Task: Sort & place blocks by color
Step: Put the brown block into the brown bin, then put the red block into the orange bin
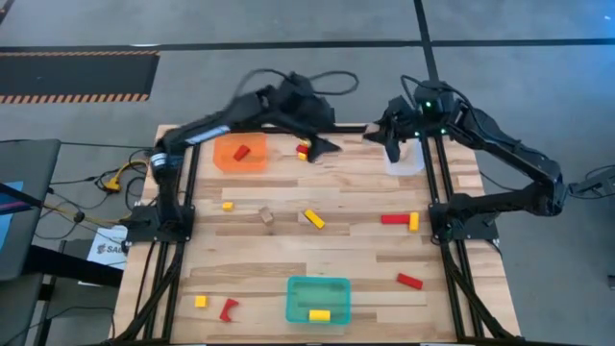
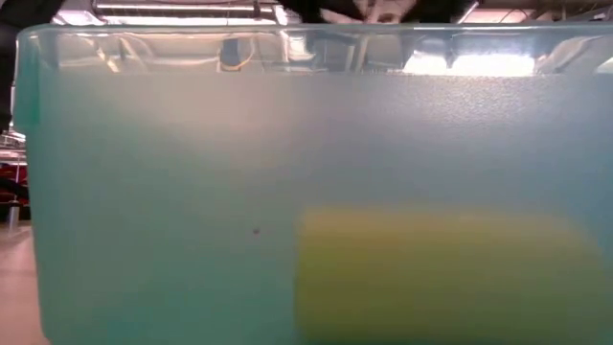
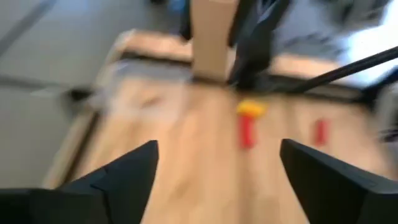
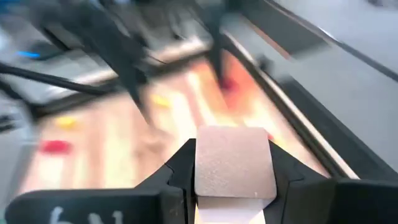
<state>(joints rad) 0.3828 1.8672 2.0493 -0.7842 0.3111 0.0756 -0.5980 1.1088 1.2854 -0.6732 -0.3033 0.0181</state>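
Observation:
My right gripper is shut on a pale wood block at the table's far side, beside the clear tray. The block also shows in the left wrist view. My left gripper is open and empty at the far middle, next to a red and a yellow block. The orange tray holds a red block. The teal tray holds a yellow block, which the low view shows up close. My right gripper pinches the pale wood block by two opposite sides between its two fingers. The block's broad face shows between the fingers. It is lifted clear of the table.
Loose blocks lie across the table: yellow, wood, yellow, red beside yellow, red, yellow, red. The teal tray's wall fills the low view.

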